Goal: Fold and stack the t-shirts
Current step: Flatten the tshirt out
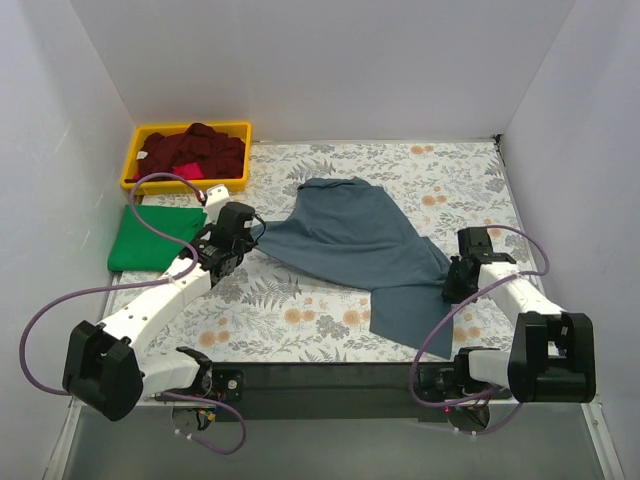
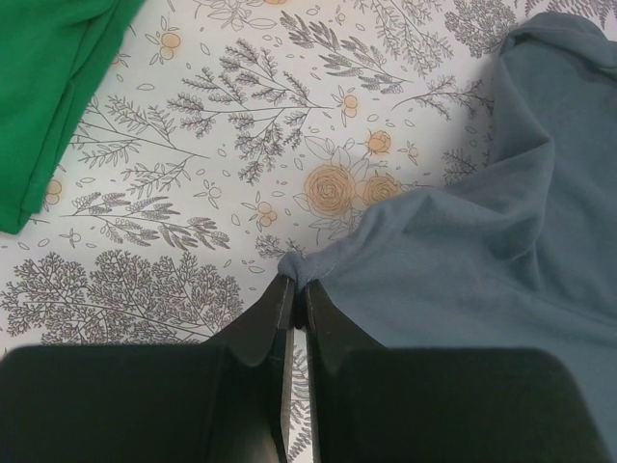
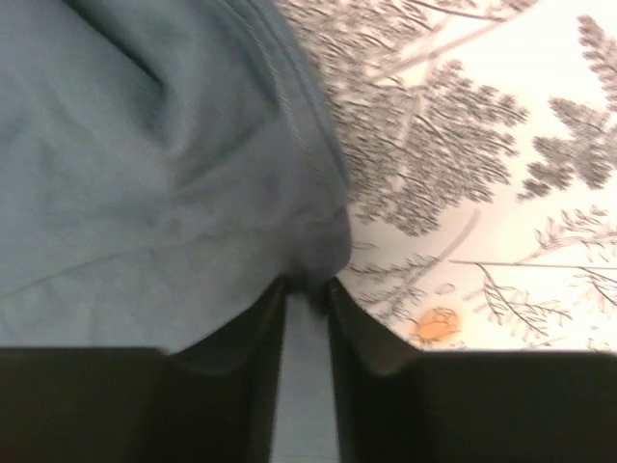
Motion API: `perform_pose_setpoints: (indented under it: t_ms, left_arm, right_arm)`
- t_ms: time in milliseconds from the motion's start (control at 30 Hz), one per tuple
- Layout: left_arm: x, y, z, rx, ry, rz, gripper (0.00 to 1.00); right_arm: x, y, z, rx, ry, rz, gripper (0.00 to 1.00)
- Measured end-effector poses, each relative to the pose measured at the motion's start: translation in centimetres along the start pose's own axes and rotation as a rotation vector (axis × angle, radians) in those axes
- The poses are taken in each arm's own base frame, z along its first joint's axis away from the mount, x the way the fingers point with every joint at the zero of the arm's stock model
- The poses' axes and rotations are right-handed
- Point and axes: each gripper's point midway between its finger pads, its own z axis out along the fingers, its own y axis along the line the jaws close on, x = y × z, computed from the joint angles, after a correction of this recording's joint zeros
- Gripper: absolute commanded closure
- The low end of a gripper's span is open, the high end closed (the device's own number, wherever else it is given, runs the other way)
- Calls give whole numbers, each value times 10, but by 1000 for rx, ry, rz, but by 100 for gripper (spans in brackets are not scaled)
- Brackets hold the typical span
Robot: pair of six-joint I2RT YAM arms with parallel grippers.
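Bench covered by a floral cloth, walled in white on three sides. Slate-blue t-shirt lying loosely spread and rumpled across the middle of the bench, running from the far centre down towards the near right, with its long edges drawn out to left and right. Green t-shirt lying flat as a folded rectangle at the left edge of the bench, well apart from the slate-blue one. Yellow bin in the far left corner, just beyond the green t-shirt, holding a heap of dark red t-shirts with a pink t-shirt showing at its near side. Left tool at the left edge of the slate-blue t-shirt: fingers pressed together on a small bunched pinch of the hem, the cloth puckered at the fingertips in the left wrist view. Right tool at the right edge of the same t-shirt: fingers narrow, set either side of a fold of the hem, with cloth filling the gap between them in the blurred right wrist view
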Motion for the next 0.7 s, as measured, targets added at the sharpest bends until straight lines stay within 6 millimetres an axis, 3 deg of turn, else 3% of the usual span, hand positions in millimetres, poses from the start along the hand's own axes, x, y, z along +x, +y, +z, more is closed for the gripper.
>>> perform_pose_setpoints:
  t_ms: [133, 333, 433, 500, 533, 600, 667, 700]
  left_arm:
    - [-3, 6, 3, -13, 0, -15, 100]
    - [-12, 23, 10, -61, -8, -58, 100]
    - [-18, 32, 14, -86, -18, -76, 100]
    - [-29, 33, 18, -102, -20, -85, 100]
    - [-41, 29, 22, -104, -28, -92, 100]
    - [-80, 11, 30, -97, -59, -115, 100]
    - [-133, -16, 34, -66, -116, -145, 100]
    - [-162, -31, 33, -46, -149, -157, 100]
  right_arm:
    - [-5, 23, 4, -44, 20, -35, 99]
    - [-24, 52, 7, -76, 34, -75, 99]
    - [-44, 60, -2, -83, 5, -79, 99]
    - [-74, 71, -22, -99, -50, -81, 99]
    - [-100, 82, -38, -121, -109, -82, 99]
    - [-163, 104, -82, -172, -258, -75, 99]
    - [-233, 124, -148, -237, -459, -53, 99]
    - [-256, 129, -176, -261, -537, -45, 99]
